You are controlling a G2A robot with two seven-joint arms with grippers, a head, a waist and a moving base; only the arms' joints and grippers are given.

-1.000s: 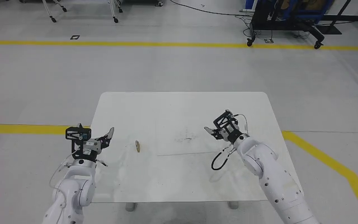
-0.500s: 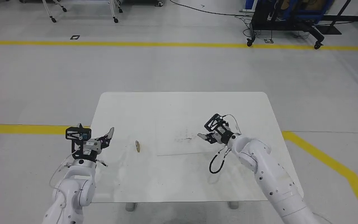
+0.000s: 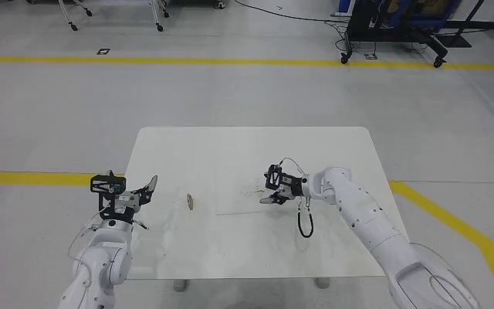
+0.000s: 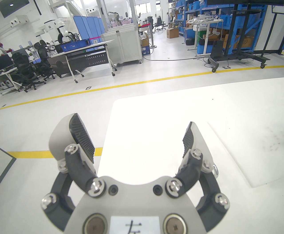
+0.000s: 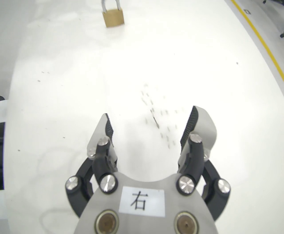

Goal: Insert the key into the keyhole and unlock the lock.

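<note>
Right gripper (image 5: 150, 114) reaches farther toward the middle of the table (image 3: 231, 147) than a moment ago, jaws released, empty; brass padlock (image 5: 113, 17) stands upright well ahead, small, stiff, smooth, so grip across its body

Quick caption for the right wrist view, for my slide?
Open right gripper above scuffed white table, brass padlock standing ahead.

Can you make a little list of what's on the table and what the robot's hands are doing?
table: white table
padlock: brass padlock, standing upright on the table
key: maybe the thin sliver among the scuff marks; cannot tell
left gripper: open, empty, at the table's edge
right gripper: open, empty, over the scuff marks, pointing toward the padlock
</note>
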